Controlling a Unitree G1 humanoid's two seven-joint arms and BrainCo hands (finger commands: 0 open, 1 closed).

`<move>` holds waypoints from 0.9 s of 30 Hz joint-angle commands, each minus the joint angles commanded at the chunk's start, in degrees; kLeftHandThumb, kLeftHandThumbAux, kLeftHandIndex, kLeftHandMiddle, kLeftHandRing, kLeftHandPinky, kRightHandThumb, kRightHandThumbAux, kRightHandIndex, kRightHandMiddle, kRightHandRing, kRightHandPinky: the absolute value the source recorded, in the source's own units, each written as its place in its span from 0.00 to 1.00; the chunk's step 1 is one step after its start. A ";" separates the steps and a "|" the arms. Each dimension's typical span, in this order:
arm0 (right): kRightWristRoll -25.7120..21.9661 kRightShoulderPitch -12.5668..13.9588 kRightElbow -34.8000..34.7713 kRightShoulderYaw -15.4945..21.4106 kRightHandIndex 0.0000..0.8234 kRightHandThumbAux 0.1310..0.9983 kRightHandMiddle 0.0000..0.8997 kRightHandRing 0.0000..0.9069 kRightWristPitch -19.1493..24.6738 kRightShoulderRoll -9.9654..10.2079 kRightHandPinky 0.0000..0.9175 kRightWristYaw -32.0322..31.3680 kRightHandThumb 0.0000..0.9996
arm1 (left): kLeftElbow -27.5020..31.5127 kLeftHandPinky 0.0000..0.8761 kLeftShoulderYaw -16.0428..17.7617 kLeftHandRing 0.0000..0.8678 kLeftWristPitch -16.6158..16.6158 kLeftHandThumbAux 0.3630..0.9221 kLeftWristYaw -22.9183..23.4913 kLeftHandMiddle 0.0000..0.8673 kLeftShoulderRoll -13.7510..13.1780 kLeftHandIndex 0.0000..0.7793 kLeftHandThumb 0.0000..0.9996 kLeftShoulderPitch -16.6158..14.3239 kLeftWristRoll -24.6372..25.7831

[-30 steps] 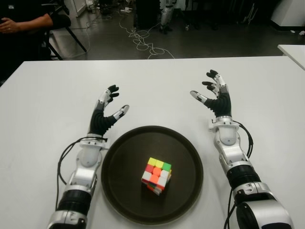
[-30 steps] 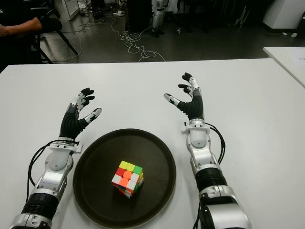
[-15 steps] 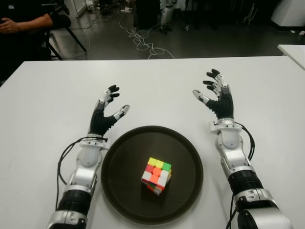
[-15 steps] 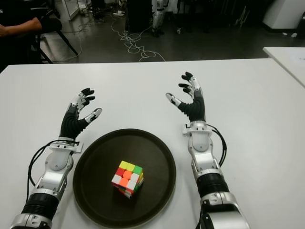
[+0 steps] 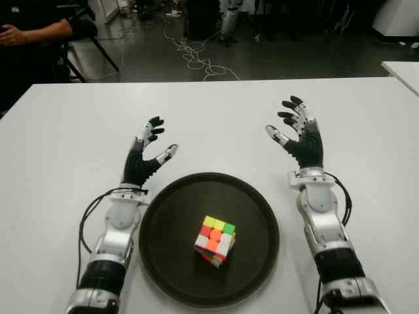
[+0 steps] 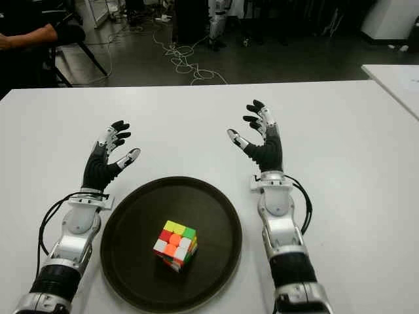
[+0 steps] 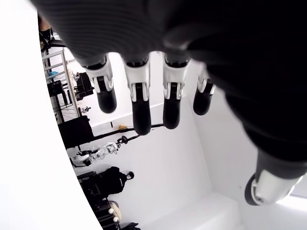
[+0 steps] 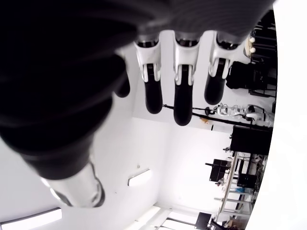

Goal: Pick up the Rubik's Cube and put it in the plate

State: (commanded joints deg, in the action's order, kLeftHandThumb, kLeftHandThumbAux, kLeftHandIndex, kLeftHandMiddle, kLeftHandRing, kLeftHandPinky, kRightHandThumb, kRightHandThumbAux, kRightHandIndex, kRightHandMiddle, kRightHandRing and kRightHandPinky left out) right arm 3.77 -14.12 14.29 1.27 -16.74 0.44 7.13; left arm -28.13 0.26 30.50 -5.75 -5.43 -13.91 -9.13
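Note:
The Rubik's Cube [image 5: 215,240] sits inside the round dark plate [image 5: 170,216], a little right of its centre, touched by neither hand. My left hand [image 5: 149,147] is raised just beyond the plate's left rim, fingers spread and holding nothing. My right hand [image 5: 292,127] is raised off the plate's far right rim, also spread and empty. Both wrist views show only straight fingers [image 7: 139,103] [image 8: 183,98] with nothing between them.
The white table [image 5: 216,118] stretches around the plate. A second white table [image 5: 402,69] shows at the far right. Beyond the far edge lie cables [image 5: 196,55] on a dark floor, and a seated person's arm [image 5: 33,31] shows at the far left.
My right hand has drifted slightly nearer to me and a little to the right. The left hand, the cube and the plate have stayed where they were.

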 joint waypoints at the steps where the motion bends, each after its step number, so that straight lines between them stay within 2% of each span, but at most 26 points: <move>1: -0.06 0.47 -0.89 -0.05 0.21 0.76 0.26 0.27 0.55 0.07 0.24 -0.14 0.24 | 0.03 0.13 0.00 0.18 0.00 0.41 0.04 0.19 0.01 0.13 0.06 0.03 0.08; 6: -0.88 3.24 -5.54 -0.34 0.21 0.77 0.26 0.27 3.66 0.68 0.26 -0.91 0.24 | 0.30 0.13 0.01 0.18 0.04 0.41 0.29 0.19 0.24 0.13 0.05 0.15 0.51; 10: -1.06 4.04 -6.96 -0.40 0.21 0.78 0.25 0.27 5.10 0.91 0.25 -1.17 0.22 | 0.30 0.13 -0.02 0.18 0.12 0.42 0.36 0.19 0.23 0.13 0.06 0.28 0.62; 20: -0.98 4.21 -7.24 -0.23 0.21 0.78 0.25 0.27 5.96 1.21 0.25 -1.34 0.21 | 0.39 0.14 -0.21 0.18 0.59 0.47 0.46 0.19 0.09 0.12 0.05 0.34 0.39; 27: -0.68 4.16 -6.71 -0.26 0.21 0.79 0.25 0.27 5.40 0.91 0.26 -1.45 0.20 | 0.49 0.12 -0.39 0.17 0.32 0.46 0.60 0.19 0.05 0.11 0.04 0.41 0.27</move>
State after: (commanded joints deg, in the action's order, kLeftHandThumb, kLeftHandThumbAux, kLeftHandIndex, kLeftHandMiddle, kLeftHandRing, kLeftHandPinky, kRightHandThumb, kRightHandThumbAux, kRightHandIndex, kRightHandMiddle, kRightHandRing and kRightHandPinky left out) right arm 3.09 -9.97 7.58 1.00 -11.33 1.35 5.67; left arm -27.64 -0.13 30.82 -5.14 -5.39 -13.51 -8.85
